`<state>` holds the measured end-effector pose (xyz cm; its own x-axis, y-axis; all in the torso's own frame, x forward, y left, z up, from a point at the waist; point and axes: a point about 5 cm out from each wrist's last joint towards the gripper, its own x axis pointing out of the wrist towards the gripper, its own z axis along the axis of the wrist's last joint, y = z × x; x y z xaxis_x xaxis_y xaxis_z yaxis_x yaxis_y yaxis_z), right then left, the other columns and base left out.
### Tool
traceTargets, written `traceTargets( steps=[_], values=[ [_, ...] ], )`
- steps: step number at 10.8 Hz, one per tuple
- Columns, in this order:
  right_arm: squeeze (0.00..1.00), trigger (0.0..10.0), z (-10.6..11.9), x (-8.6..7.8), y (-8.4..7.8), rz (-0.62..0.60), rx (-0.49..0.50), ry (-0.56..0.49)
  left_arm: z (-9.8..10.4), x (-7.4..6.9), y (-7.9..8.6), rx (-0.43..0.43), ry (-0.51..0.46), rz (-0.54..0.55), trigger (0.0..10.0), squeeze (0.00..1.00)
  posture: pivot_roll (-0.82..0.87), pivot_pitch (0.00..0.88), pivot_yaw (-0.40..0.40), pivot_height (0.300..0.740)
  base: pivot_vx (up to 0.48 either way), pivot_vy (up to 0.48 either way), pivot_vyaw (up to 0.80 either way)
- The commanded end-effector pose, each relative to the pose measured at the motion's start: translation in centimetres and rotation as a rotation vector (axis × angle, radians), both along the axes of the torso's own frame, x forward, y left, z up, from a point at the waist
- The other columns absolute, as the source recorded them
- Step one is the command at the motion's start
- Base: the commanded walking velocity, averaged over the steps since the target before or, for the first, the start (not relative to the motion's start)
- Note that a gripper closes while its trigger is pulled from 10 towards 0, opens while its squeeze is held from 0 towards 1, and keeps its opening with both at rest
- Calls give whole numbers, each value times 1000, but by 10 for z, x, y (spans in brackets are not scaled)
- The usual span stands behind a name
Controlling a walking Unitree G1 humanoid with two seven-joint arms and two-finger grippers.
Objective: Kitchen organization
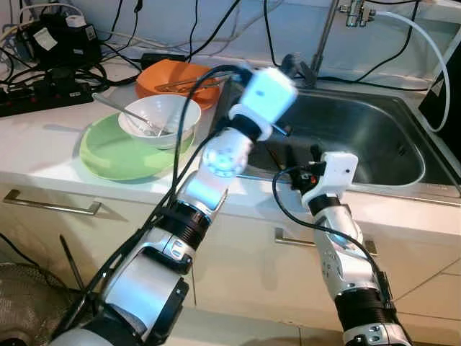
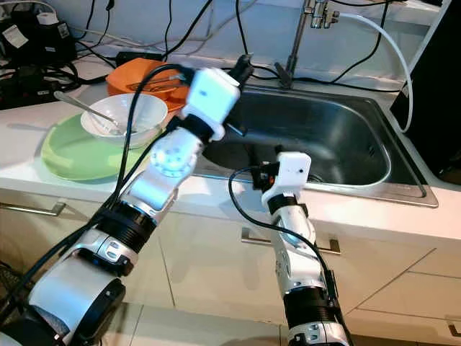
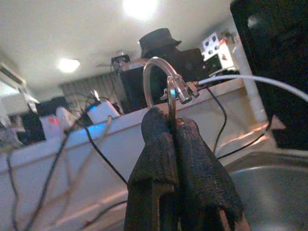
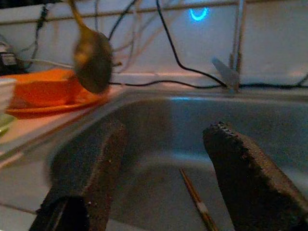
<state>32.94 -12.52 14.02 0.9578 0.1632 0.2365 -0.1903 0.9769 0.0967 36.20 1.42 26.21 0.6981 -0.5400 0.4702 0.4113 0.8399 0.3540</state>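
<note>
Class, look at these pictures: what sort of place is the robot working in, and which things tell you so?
Most likely a home kitchen: a stainless steel sink set in a white counter, a white bowl on a green plate, and cupboard doors below.

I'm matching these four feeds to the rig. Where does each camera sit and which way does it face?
Eye views: head, looking down at the counter and sink; both silver arms show.
Left wrist view: along the shut left gripper toward the tap.
Right wrist view: along the open right gripper into the sink.
Shared: orange plate, sink.
</note>
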Motion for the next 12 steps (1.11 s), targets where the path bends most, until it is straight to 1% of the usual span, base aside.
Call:
traceTargets(
  steps=[1, 2, 3, 4, 6, 9, 10, 12],
  values=[
    [1000, 10000, 15, 2, 2, 31, 1, -49, 3, -1, 1, -62, 35, -41, 10000, 0, 170, 0, -31, 740, 0, 0, 0],
    [1000, 10000, 21, 3, 6, 44, -19, -73, 2, -1, 3, -102, 55, -83, 10000, 0, 171, 0, -32, 740, 0, 0, 0],
    [227, 10000, 24, 4, 8, 49, -22, -84, 1, -1, 4, -112, 51, -101, 10000, 0, 171, 0, -32, 740, 0, 0, 0],
    [0, 10000, 30, 4, 13, 67, -19, -103, -2, -1, 5, -132, 102, -132, 10000, 0, 175, 0, -32, 740, 0, 0, 0],
    [0, 10000, 36, 6, 19, 91, -21, -119, -6, 1, 4, -145, 187, -174, 10000, 0, 175, 0, -34, 740, 0, 0, 0],
    [0, 10000, 43, 9, 25, 107, -20, -134, -12, 1, 2, -158, 247, -224, 10000, 0, 178, 0, -34, 740, 0, 0, 0],
    [0, 10000, 43, 9, 28, 116, -19, -136, -14, -1, 0, -144, 260, -258, 10000, 0, 180, 0, -35, 740, 0, 0, 0],
    [0, 10000, 44, 11, 30, 120, -19, -133, -15, -4, -3, -147, 288, -306, 10000, 0, 180, 0, -35, 740, 0, 0, 0]
  ],
)
